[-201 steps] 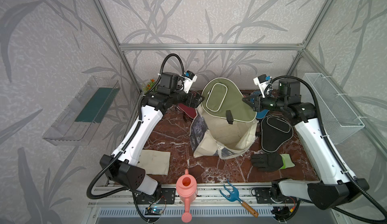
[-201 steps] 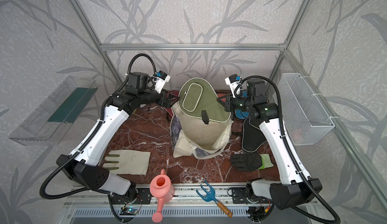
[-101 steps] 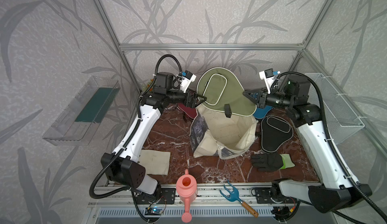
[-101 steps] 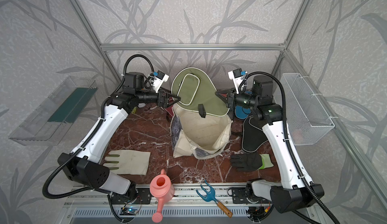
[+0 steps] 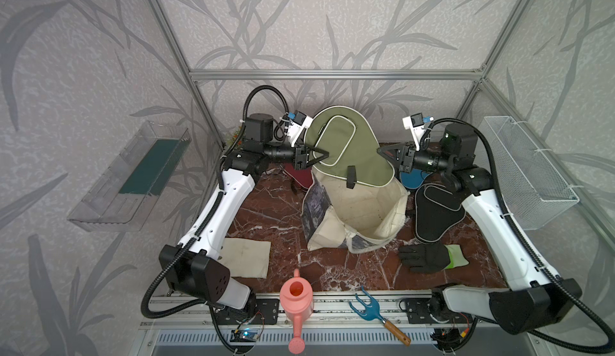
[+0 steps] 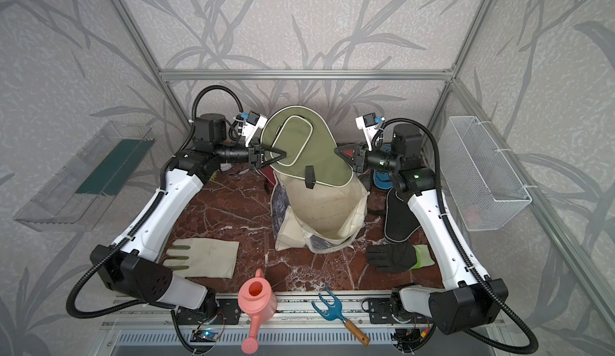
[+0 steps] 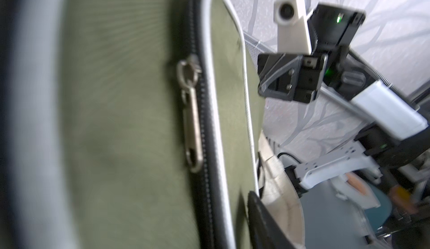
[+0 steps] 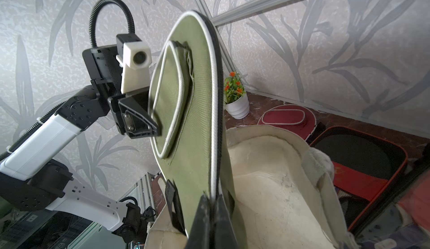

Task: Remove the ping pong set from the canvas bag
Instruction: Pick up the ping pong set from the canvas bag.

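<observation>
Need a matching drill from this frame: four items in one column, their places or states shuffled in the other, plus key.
Items
1. olive case
2. black case
3. black glove
4. pink watering can

Places or states
A. standing upright at the front edge
B. lying flat beside the canvas bag
C. raised over the bag's mouth, pinched by the right gripper
D. lying with fingers spread, green cuff

Pairs: 1-C, 2-B, 3-D, 4-A

Matt woven cloth on the olive case (image 8: 202,110), dull metal zip pull (image 7: 192,124), soft cream canvas bag (image 5: 362,204), glossy veined tabletop (image 5: 266,211)
</observation>
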Robot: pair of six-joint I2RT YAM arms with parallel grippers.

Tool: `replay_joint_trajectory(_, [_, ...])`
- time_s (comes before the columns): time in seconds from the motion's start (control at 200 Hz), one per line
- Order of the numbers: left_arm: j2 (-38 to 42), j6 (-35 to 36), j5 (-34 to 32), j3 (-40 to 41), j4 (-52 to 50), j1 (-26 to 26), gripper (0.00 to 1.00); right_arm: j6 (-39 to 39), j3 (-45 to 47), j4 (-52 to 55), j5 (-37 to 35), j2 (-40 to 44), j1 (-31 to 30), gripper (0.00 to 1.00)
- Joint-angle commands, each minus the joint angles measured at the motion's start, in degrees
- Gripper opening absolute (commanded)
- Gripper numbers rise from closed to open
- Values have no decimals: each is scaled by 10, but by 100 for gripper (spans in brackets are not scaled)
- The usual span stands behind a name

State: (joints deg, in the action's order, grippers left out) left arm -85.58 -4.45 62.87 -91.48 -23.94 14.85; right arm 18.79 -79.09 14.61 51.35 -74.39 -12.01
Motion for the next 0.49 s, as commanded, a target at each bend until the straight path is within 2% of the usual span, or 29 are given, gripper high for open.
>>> replay_joint_trajectory(0.0, [22, -9, 15, 1, 36, 3, 20, 2, 9, -29, 7, -4, -7, 0])
replay_joint_trajectory(0.08, [27, -1, 10, -5, 26, 3, 0, -22, -2, 4, 7, -8, -5, 0])
replay_joint_trajectory(0.125, [29, 10, 11, -11, 15, 3, 0, -35, -9, 20, 15, -11, 0, 0])
replay_joint_trajectory(0.135, [30, 12, 12, -12, 14, 3, 0, -37, -11, 23, 16, -11, 1, 3])
replay_joint_trajectory(0.175, [32, 25, 16, -17, 1, 3, 0, -46, -17, 37, 22, -14, 9, 21])
replay_joint_trajectory(0.25, [32, 54, 29, -34, -35, 2, 0, -60, -21, 46, 40, -17, 31, 67])
replay_joint_trajectory(0.3, [28, 82, 40, -52, -72, 2, 0, -72, -28, 57, 50, -23, 45, 83])
replay_joint_trajectory(0.32, [25, 92, 46, -60, -89, 2, 0, -79, -32, 62, 53, -25, 49, 96])
replay_joint_trajectory(0.33, [23, 99, 49, -65, -98, 2, 0, -81, -35, 65, 54, -27, 50, 100])
replay_joint_trajectory(0.43, [-8, 174, 85, -121, -215, 2, 0, -89, -54, 74, 73, -49, 52, 99])
replay_joint_trajectory(0.49, [-27, 189, 125, -132, -227, 2, 0, -73, -53, 52, 89, -61, 49, 99])
